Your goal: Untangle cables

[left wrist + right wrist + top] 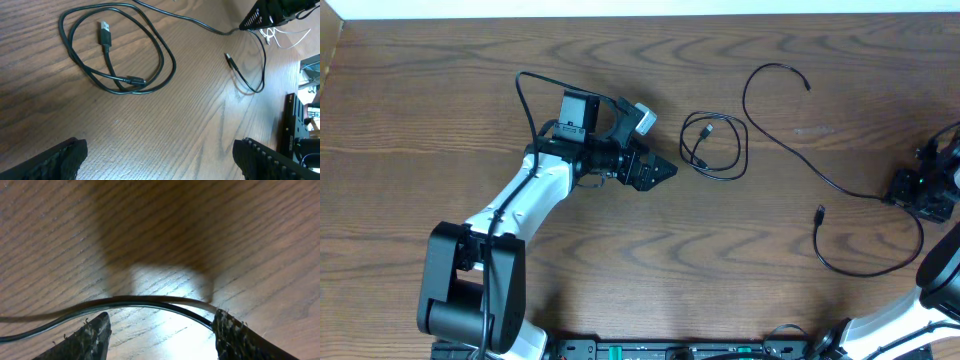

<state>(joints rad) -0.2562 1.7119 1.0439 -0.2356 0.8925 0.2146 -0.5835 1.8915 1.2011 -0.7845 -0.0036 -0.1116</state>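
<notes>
On the left side of the wooden table (440, 80), the left gripper (665, 170) is held up with its tips aimed toward the middle. Its wrist camera shows its two fingers (57, 159) at the bottom corners of the view, spread wide, with only bare wood between them.

Just beyond those tips, and not touching them, lies a coiled black cable (713, 146). It is wound into a couple of loose oval loops that lie flat on the wood. A flat plug (104, 33) rests inside the loop, and a smaller plug end lies against the lower edge of the coil.

To the right of the coil, and clear of it, is a long black cable (840, 186). It starts at a free end near the top and curves round and down across the table to the right gripper (905, 192). From there it swings below in a wide loop and finishes at a second free end in the open wood.

At the far right, the wrist camera shows the right gripper's fingers (90, 336) apart. The black cable and its shadow arch side by side across the gap just past the tips. Whether the cable touches a finger cannot be told.
</notes>
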